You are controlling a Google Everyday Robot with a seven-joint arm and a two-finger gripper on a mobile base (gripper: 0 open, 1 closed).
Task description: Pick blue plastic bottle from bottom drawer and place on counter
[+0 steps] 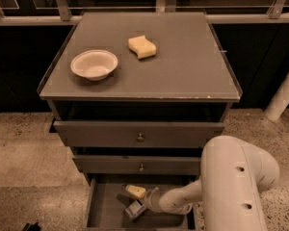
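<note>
Grey bottom drawer (103,211) stands open at the lower middle of the frame, and the small bottle (134,210) rests on its floor, seemingly on its side, right at the tip of the hand (138,201). Whether the hand is open or closed on the bottle cannot be told from this view. A pale yellowish part shows just above the bottle at the hand's end. The likeliest trouble, as I judge it, is a poor hold. A light, round bottle lying flat can roll or squirt out if pinched off-centre, and then slide to the back of the drawer, under the middle drawer (141,166), where it is harder to reach. A second risk is the lift. The middle drawer's front hangs close above, so raising the bottle straight up could knock it loose. The hand probably has to draw outward, toward the bottom of the frame, first. On the bench (188,76), a bowl (94,64) and a sponge (142,46) take the upper left, so the right side looks the safer landing spot. The white arm (236,186) stands at the lower right with its thick link upright. Its forearm runs low and nearly level leftward into the drawer, with the hand pointing left.
</note>
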